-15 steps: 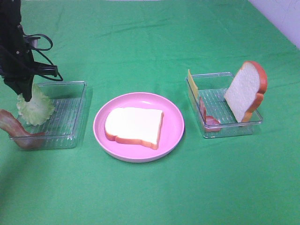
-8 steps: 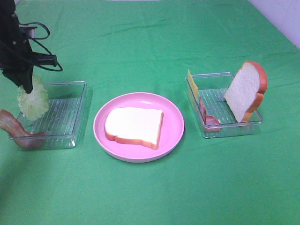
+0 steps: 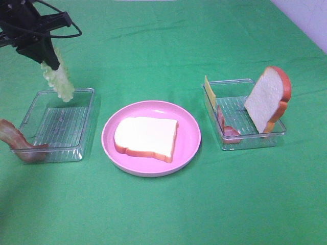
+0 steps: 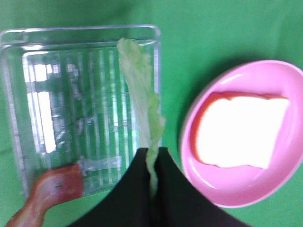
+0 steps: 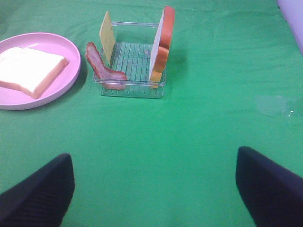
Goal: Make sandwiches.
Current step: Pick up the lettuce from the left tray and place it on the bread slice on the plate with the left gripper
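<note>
My left gripper (image 3: 45, 60) is shut on a pale green lettuce leaf (image 3: 60, 81), which hangs in the air above the far side of the left clear tray (image 3: 82, 138). The wrist view shows the lettuce leaf (image 4: 142, 109) pinched between the black fingers (image 4: 165, 189). A white bread slice (image 3: 147, 137) lies flat on the pink plate (image 3: 191, 135). In the right tray (image 3: 250, 138) a second bread slice (image 3: 268, 99) stands on edge, with a yellow cheese slice (image 3: 208, 89) and a bacon strip (image 3: 227, 127). My right gripper (image 5: 151, 189) is open, high over bare cloth.
A bacon strip (image 3: 18, 143) hangs over the near left corner of the left tray. Green cloth covers the table. A pale wall (image 3: 306, 15) shows at the far right corner.
My left gripper has risen and moved right with the lettuce leaf, lifting it out of the left tray. The right side has not changed.
</note>
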`<state>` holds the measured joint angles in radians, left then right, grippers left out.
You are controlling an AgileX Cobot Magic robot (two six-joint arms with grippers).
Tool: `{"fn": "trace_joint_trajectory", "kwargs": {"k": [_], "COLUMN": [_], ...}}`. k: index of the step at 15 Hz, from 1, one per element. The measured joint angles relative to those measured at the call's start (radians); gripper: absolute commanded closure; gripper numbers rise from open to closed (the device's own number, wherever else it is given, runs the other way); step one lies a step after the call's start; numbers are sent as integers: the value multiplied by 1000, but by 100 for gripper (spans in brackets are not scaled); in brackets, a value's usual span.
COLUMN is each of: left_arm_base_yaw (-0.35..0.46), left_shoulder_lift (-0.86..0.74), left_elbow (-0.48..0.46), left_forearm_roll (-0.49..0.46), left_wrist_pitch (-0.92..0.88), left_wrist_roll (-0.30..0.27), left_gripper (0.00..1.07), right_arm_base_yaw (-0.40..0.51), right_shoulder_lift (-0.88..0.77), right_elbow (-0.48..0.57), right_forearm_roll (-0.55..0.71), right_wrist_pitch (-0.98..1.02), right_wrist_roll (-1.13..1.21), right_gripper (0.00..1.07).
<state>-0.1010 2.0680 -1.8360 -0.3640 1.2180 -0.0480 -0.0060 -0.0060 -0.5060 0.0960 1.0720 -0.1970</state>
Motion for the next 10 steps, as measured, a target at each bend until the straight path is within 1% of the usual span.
{"fn": "trace_joint_trajectory", "kwargs": {"k": [1, 2, 4, 5, 7, 8, 9, 10], "left_arm_base_yaw": [0, 0, -3, -14, -54, -61, -81, -87], "left_shoulder_lift": [-6, -23, -32, -33, -33, -33, -33, -34], "left_elbow": [0, 0, 0, 15, 71, 80, 112, 123], "left_forearm_roll": [-34, -143, -273, -306, -339, -349, -386, -403], "left_wrist_pitch": [0, 0, 0, 0, 0, 1, 1, 0], "left_wrist_roll": [20, 79, 161, 194, 233, 239, 262, 272], "left_gripper": [107, 107, 107, 107, 107, 107, 107, 107], "right_arm_base_yaw": [0, 0, 0, 0, 0, 0, 0, 0], "right_shoulder_lift": [0, 0, 0, 0, 0, 0, 0, 0], "right_elbow": [0, 0, 0, 0, 0, 0, 0, 0], "right_forearm_roll": [0, 0, 0, 0, 0, 0, 0, 0], "right_wrist_pitch": [0, 0, 0, 0, 0, 0, 0, 0], "right_wrist_roll": [0, 0, 0, 0, 0, 0, 0, 0], "right_gripper": [21, 21, 21, 21, 21, 21, 21, 21]}}
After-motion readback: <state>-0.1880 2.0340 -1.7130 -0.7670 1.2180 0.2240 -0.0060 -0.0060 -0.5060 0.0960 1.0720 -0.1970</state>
